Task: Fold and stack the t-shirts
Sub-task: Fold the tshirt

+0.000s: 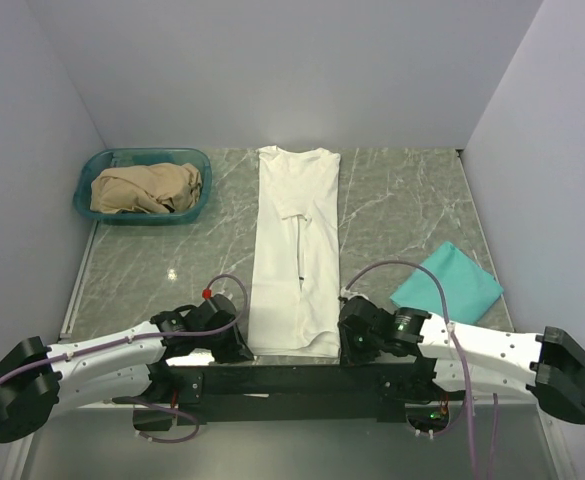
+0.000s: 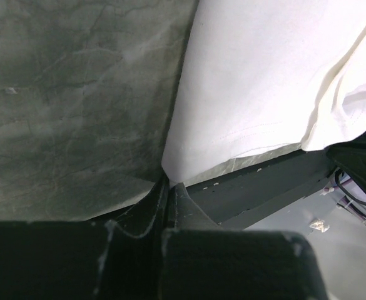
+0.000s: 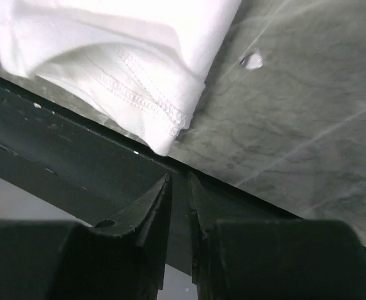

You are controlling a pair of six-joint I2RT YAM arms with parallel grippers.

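As jaws flank white t-shirt [image 1: 294,255], low.

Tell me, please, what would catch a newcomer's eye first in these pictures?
The long white t-shirt, folded into a narrow strip down the middle of the marble table, stands out first. The left hand and right hand sit at its two near corners, fingers almost together. A teal basket of beige cloth sits at the far left, and a folded teal-green t-shirt lies on the right.
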